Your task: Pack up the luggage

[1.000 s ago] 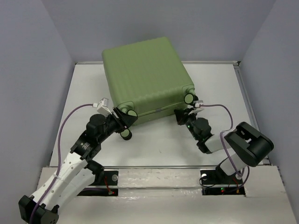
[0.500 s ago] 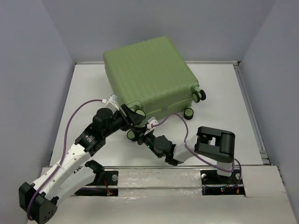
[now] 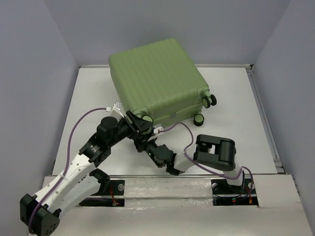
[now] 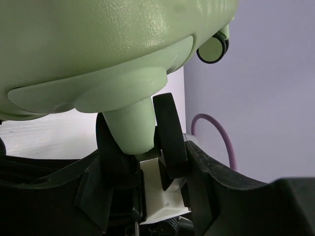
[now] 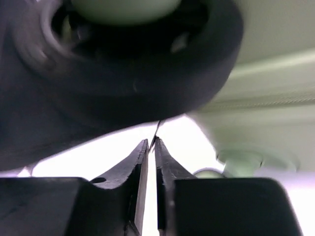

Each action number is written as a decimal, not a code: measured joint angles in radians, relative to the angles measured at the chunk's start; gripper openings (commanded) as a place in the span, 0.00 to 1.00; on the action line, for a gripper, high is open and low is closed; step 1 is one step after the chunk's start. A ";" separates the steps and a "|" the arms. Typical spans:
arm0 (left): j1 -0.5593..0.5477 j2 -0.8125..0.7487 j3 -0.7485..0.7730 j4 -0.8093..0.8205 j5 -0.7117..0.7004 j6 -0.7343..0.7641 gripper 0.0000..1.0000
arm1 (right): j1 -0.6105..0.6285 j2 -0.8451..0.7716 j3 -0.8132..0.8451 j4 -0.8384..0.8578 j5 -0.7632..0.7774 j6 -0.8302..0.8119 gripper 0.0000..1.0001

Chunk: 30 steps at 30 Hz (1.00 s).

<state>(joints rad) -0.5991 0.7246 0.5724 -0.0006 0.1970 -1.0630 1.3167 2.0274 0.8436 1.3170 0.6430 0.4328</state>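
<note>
Plain grey walls close in a white table. The luggage lies shut toward its back. The left pincer clamps a near-corner wheel. The right pincer, closed and empty, sits under the same wheel. The clamped caster may swivel, so the shell could twist free.

The suitcase is light green, with thin ridged stripes all over its shell. Its wheels are black with green middles. The surface is white. The walls are pale grey-blue. The left arm and right arm are white and black, with purple cables. The right pincer is black.
</note>
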 measured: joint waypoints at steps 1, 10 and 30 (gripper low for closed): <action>-0.002 -0.002 -0.015 0.018 0.005 -0.006 0.06 | 0.001 -0.003 -0.015 0.003 -0.007 0.007 0.37; -0.019 -0.010 -0.109 0.186 0.017 -0.039 0.43 | 0.084 -0.342 -0.439 -0.121 -0.097 0.054 0.90; -0.021 -0.063 -0.156 0.268 -0.020 -0.002 0.85 | -0.131 -0.591 -0.110 -0.612 -0.233 -0.094 0.87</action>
<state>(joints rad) -0.6201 0.6617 0.4168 0.2672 0.1772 -1.0645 1.1858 1.4361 0.7334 0.7048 0.4099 0.3386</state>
